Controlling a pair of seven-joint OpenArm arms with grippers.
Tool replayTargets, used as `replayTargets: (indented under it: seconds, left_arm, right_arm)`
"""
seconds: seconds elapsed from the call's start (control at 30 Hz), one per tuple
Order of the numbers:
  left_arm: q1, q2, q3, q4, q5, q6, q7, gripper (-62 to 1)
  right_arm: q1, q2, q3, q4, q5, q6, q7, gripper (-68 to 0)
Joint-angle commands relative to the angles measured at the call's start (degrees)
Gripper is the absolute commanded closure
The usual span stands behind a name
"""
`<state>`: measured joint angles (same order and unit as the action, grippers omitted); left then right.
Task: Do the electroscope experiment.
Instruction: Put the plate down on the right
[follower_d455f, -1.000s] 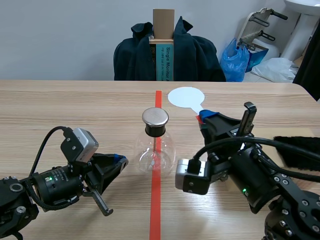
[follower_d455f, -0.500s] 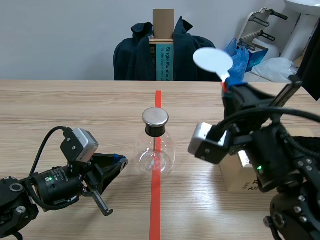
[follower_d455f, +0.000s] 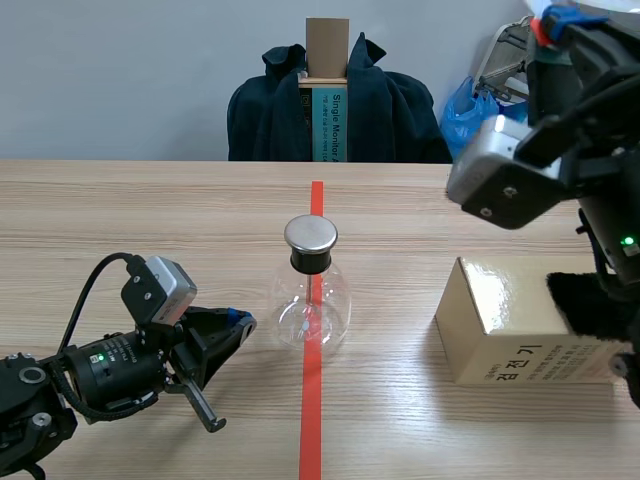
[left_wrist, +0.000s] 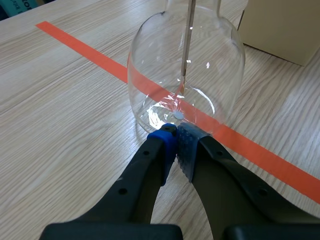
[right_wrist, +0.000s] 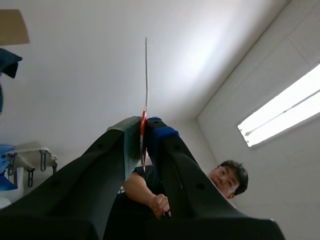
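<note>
On the worktop (follower_d455f: 150, 210), the glass flask (follower_d455f: 312, 300) is stood on the tape line (follower_d455f: 311, 420), the left claw (left_wrist: 176, 134) closed empty at its base. The raised right claw (right_wrist: 142, 132) is clamped on a thin paddle (right_wrist: 146, 75).

Black arms (follower_d455f: 60, 385) with silver-grey camera blocks (follower_d455f: 160, 289), looping cables (follower_d455f: 84, 292), green lights (follower_d455f: 99, 357), blue-padded grippers (left_wrist: 175, 131).

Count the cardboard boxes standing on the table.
1. The tan box stands on the table, right of the glass flask; the raised right arm could hide another.
</note>
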<state>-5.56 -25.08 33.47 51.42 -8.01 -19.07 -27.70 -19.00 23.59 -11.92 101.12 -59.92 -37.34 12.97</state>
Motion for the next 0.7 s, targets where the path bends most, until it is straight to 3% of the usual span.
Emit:
replayTargets:
  seconds: [0.0,0.23,0.43,0.5,0.67]
  left_arm:
    - [0.02,-0.96,-0.44,1.25,-1.64,0.11,-1.05,-3.2]
    - [3.78,-5.33,-1.51,6.69,-3.8,0.11,-1.05,-3.2]
    - [11.1,-10.16,-4.87,17.64,-4.66,0.13,-1.03,-3.2]
    - [13.99,-11.91,-6.73,21.57,-5.09,0.2,-1.07,-7.5]
    - [21.57,-16.11,-12.17,31.45,-6.36,0.5,-2.25,-27.2]
  right_arm:
    - [-2.27,1.22,0.44,0.42,0.22,-0.9,-0.24,-0.6]
    - [-11.67,2.99,2.54,0.59,3.96,-7.48,-0.22,-0.6]
    - [-21.81,3.72,5.77,0.59,5.25,-7.52,-0.17,-0.7]
    - [-24.79,3.69,6.49,0.59,6.58,-7.52,-0.17,-0.7]
    - [-30.51,3.67,7.76,0.57,10.62,-7.52,-0.26,-0.7]
